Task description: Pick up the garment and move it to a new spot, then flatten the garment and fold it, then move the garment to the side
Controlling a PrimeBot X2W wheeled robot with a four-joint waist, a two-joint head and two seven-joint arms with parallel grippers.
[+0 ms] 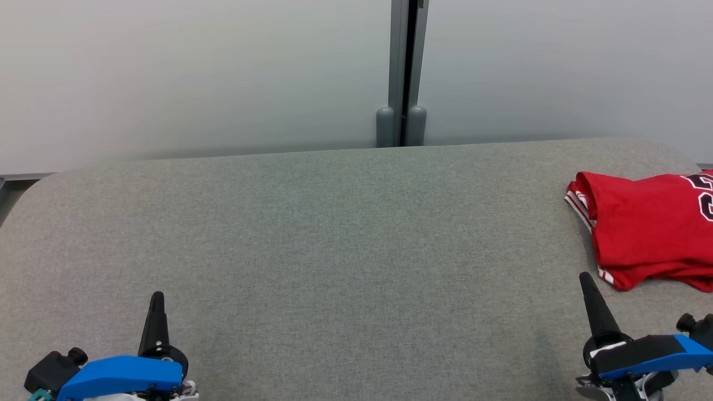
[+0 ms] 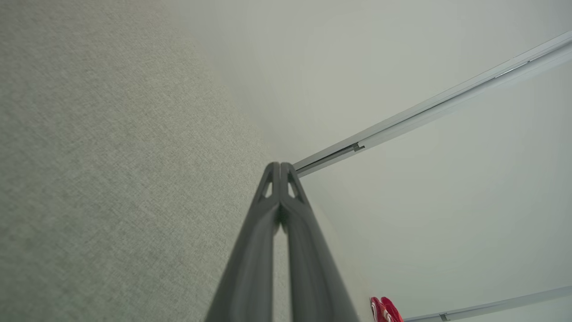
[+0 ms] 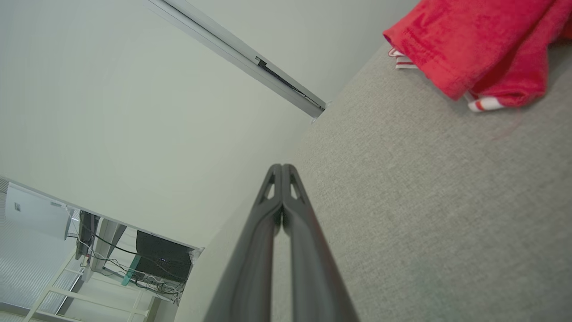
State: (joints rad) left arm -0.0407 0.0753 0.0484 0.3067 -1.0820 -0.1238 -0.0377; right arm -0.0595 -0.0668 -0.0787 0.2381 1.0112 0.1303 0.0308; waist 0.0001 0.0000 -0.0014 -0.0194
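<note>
The garment [image 1: 646, 228] is a red jersey with white and red trim and a dark number, folded over and lying at the right edge of the grey padded table [image 1: 334, 239]. In the right wrist view the garment [image 3: 473, 40] lies at the upper right, and a sliver of the garment [image 2: 385, 309] shows in the left wrist view. My right gripper [image 1: 584, 277] is shut and empty, a short way in front of the jersey's near corner, not touching it. My left gripper [image 1: 158, 295] is shut and empty at the lower left, far from the cloth.
A pale partition wall with a grey vertical post [image 1: 402, 72] stands behind the table's far edge. The table's rounded corners show at far left and far right. Beyond the table in the right wrist view are a dark box with cables [image 3: 163, 261] and white frames.
</note>
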